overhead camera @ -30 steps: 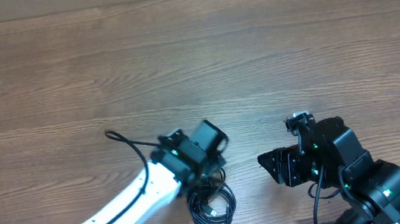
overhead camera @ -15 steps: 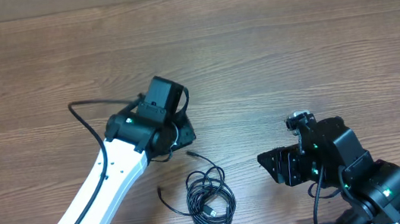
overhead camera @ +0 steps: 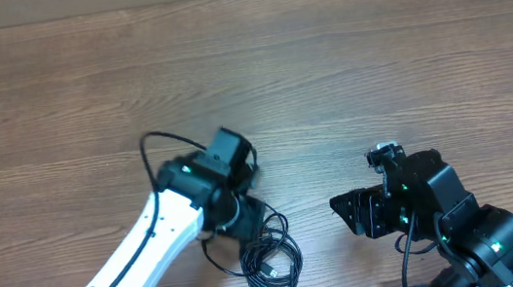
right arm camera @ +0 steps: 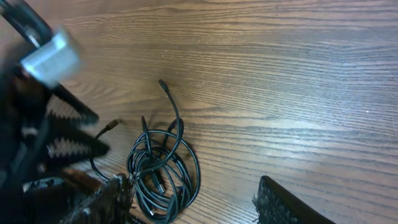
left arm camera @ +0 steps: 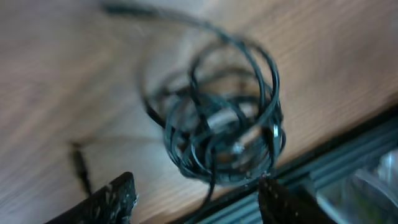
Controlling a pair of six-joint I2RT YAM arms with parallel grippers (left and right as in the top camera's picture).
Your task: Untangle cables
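Lying just beyond the spread, empty fingers of the left gripper, the cables are recorded as one coiled black bundle near the front edge of the table. One loose plug end is trailed out to the gripper's left. Well apart, the right gripper is noted with its fingers parted, nothing held, the bundle ahead to its left.

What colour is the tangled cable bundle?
The bundle is black, clearest in the right wrist view.
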